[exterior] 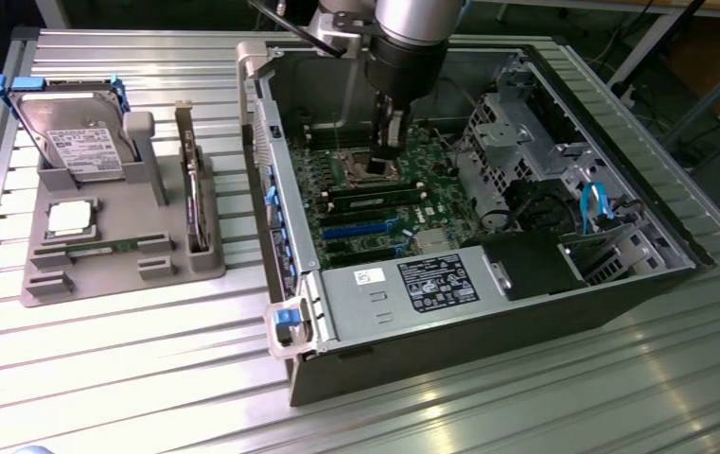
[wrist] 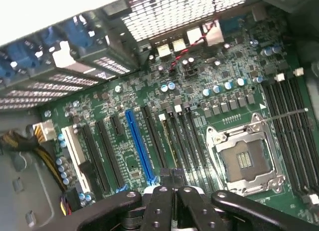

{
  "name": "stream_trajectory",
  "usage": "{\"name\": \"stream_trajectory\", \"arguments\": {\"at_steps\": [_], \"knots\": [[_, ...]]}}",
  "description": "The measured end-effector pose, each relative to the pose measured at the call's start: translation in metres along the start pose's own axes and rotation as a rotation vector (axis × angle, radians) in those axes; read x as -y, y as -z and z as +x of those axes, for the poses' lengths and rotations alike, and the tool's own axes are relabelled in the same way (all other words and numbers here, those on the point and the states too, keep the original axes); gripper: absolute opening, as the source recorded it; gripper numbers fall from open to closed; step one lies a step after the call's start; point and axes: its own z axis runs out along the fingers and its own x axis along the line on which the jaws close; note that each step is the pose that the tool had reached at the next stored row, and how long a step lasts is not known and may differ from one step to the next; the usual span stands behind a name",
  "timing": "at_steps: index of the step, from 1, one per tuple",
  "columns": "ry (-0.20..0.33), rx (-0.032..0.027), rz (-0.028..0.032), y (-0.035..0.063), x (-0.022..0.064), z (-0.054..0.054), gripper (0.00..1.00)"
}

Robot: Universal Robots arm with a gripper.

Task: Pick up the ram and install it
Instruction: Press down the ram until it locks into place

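Observation:
A long green ram (exterior: 367, 200) with dark chips stands seated in a slot of the motherboard (exterior: 430, 213), inside the open computer case (exterior: 461, 312). My gripper (exterior: 384, 168) hangs in the case just above the board, between the processor socket (exterior: 373, 170) and the ram, with its fingers shut and nothing between them. In the wrist view the black fingers (wrist: 162, 201) are pressed together over the row of memory slots (wrist: 182, 141) beside the empty socket (wrist: 245, 161). One slot there holds the ram (wrist: 168, 137), seen as a thin edge.
A grey holder (exterior: 57, 284) on the exterior view's left carries a hard drive (exterior: 76, 142), a silver processor chip (exterior: 69, 218), a dark expansion card (exterior: 192, 189) and a thin green strip (exterior: 107, 248) in its front slot. Drive cages (exterior: 524, 132) and cables crowd the case's far side.

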Motion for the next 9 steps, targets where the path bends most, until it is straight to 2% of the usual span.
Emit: {"name": "stream_trajectory", "arguments": {"at_steps": [3,9], "knots": [[-0.143,-0.0026,-0.0133,0.0000,0.0000,0.0000,0.11],[-0.357,-0.0060,-0.0335,0.0000,0.0000,0.0000,0.11]]}}
